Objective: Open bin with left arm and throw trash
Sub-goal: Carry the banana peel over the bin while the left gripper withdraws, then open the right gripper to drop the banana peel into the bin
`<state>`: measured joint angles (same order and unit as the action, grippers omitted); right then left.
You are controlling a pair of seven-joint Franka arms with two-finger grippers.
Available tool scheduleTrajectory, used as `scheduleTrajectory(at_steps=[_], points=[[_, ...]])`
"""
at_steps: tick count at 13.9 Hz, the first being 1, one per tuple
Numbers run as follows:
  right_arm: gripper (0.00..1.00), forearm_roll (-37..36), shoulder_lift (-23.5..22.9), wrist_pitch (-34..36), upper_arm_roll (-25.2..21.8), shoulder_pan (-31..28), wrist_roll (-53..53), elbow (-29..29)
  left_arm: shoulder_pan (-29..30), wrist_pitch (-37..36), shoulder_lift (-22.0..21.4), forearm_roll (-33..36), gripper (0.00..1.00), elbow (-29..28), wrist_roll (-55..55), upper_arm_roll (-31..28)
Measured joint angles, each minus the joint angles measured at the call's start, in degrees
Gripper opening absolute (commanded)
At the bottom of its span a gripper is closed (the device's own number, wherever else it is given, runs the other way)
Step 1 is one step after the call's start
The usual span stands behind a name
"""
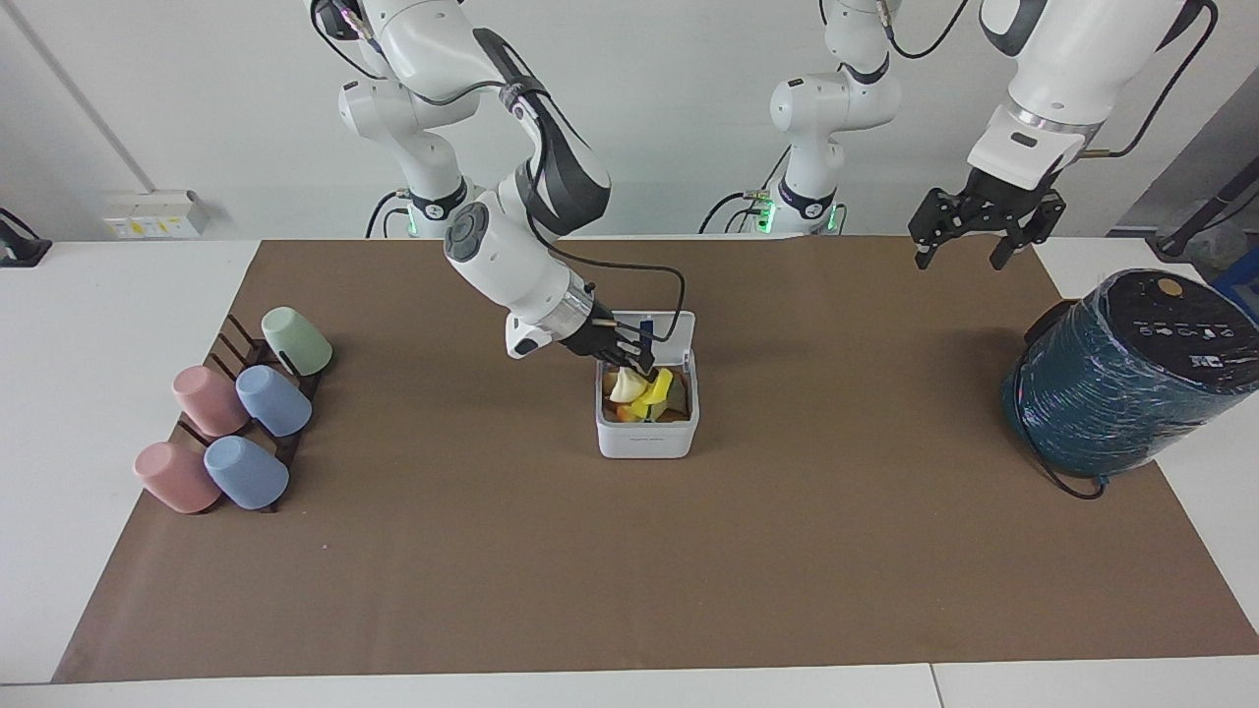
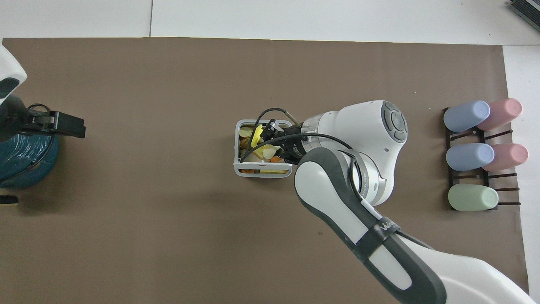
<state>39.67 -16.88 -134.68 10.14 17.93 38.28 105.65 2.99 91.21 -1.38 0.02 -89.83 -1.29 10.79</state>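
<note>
Covering most of the table (image 1: 118,295), a brown mat (image 1: 629,560) leaves white margins at both ends. Wide bare mat lies open between the bin (image 1: 646,433) at the middle and the edge farthest from the robots, and on both sides of the bin.

The bin stands with its lid (image 1: 659,329) swung up on the side nearer the robots. Inside lies a heap of trash: a cream wedge (image 1: 626,385), a yellow scrap (image 1: 657,386) leaning beside it, and orange pieces (image 2: 276,159) lower down.

At the right arm's end, five cups (image 1: 246,403) lie on a dark rack (image 1: 285,447), well apart from the bin. At the left arm's end, a dark-teal wrapped cylinder (image 1: 1131,374) sits half on the mat and half on the white table.

Reaching in from its own end, the right gripper (image 1: 639,362) is over the open bin, its tips just above the cream wedge. Its fingers look slightly parted, and the wedge seems to rest on the heap, but whether the fingers grip or touch it I cannot tell.

The left gripper (image 1: 969,246) hangs high over the mat's corner near the cylinder, with its fingers (image 1: 923,258) spread wide and nothing between them.
</note>
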Motion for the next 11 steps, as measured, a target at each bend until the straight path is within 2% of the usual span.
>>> scheduleTrajectory(at_steps=[4, 8, 10, 11], points=[[1.0, -0.81, 0.21, -0.4, 0.0, -0.01, 0.0, -1.78, -0.19, 0.19, -0.01, 0.01, 1.0, 0.01, -0.04, -0.39], [1.0, -5.35, 0.68, -0.4, 0.03, 0.23, 0.0, -2.83, -0.35, 1.34, -0.01, -0.42, 1.0, 0.26, -0.03, -0.91], [1.0, -10.43, 0.71, -0.4, 0.08, 1.06, 0.47, -3.85, -3.41, 1.4, 0.08, -0.42, 1.0, 0.6, -0.03, -4.33], [1.0, -15.5, 0.79, -0.26, 0.1, 1.51, 2.17, -4.68, -5.19, 1.41, 0.28, -0.42, 1.0, 1.15, -0.03, -6.73]])
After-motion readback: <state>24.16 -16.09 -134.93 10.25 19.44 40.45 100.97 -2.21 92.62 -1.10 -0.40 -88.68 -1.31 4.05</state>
